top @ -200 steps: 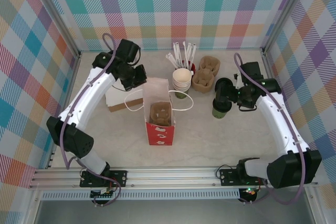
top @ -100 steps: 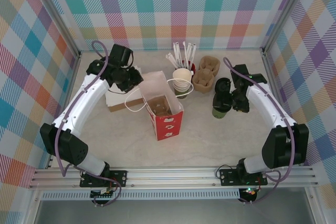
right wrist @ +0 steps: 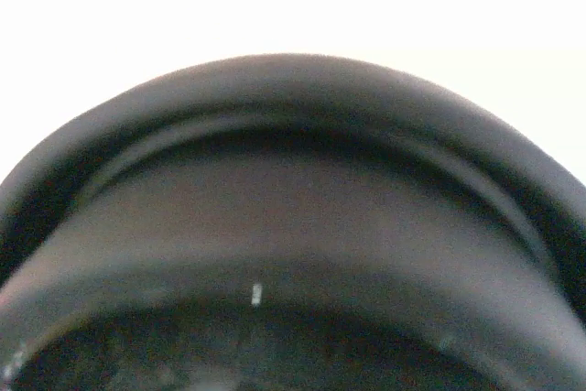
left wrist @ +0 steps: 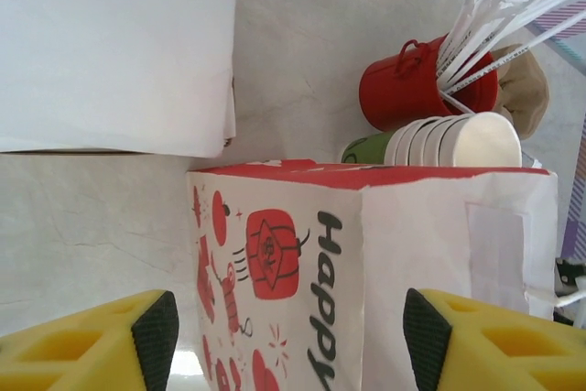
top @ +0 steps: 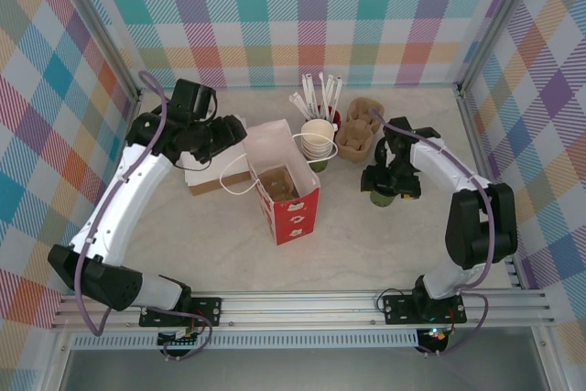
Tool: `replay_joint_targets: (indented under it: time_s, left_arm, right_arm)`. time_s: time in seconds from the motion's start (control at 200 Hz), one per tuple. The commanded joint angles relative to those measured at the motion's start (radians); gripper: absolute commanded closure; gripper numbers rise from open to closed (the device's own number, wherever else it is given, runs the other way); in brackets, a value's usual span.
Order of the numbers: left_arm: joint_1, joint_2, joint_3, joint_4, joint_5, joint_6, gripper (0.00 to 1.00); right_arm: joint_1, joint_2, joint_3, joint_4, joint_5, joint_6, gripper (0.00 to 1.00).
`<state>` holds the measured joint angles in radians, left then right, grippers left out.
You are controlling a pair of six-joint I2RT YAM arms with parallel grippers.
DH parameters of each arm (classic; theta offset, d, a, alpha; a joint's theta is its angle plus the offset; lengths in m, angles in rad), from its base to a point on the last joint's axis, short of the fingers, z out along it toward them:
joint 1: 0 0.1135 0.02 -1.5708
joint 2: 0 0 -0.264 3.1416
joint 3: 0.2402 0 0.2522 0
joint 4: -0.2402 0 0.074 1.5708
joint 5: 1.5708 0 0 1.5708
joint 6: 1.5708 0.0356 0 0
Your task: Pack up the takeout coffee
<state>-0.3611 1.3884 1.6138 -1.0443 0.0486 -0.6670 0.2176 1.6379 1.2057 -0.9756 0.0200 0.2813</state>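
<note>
1. You face plaid walls (top: pixel 311 6) in pastel checks on three sides;
2. your table (top: pixel 385 254) is pale, marble-like, evenly lit;
3. a ribbed aluminium rail (top: pixel 302 304) runs along its near edge; metal posts (top: pixel 93 20) frame the back corners.

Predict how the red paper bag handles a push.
The paper bag looks thin-walled and open-topped, so its sides would probably buckle rather than push back. It stands tall on a narrow base, so it may tip or slide.
</note>
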Motion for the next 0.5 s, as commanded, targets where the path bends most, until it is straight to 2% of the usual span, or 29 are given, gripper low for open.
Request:
replay_joint_targets:
  time_s: [0.0,0.285,0.495]
  left_arm:
    - [0.015,-0.053,0.001,-0.039,-0.035,0.050,0.30]
    - [0.016,-0.066,-0.010,-0.051,-0.025,0.115,0.28]
    - [0.016,0.003,0.089,-0.082,-0.029,0.305,0.24]
  right_arm:
    - [0.003,0.032,0.044,0.022,0.027,0.012,0.00]
    - [0.004,0.085,0.072,0.039,0.028,-0.003,0.01]
    - [0.005,0.076,0.065,0.023,0.023,-0.016,0.14]
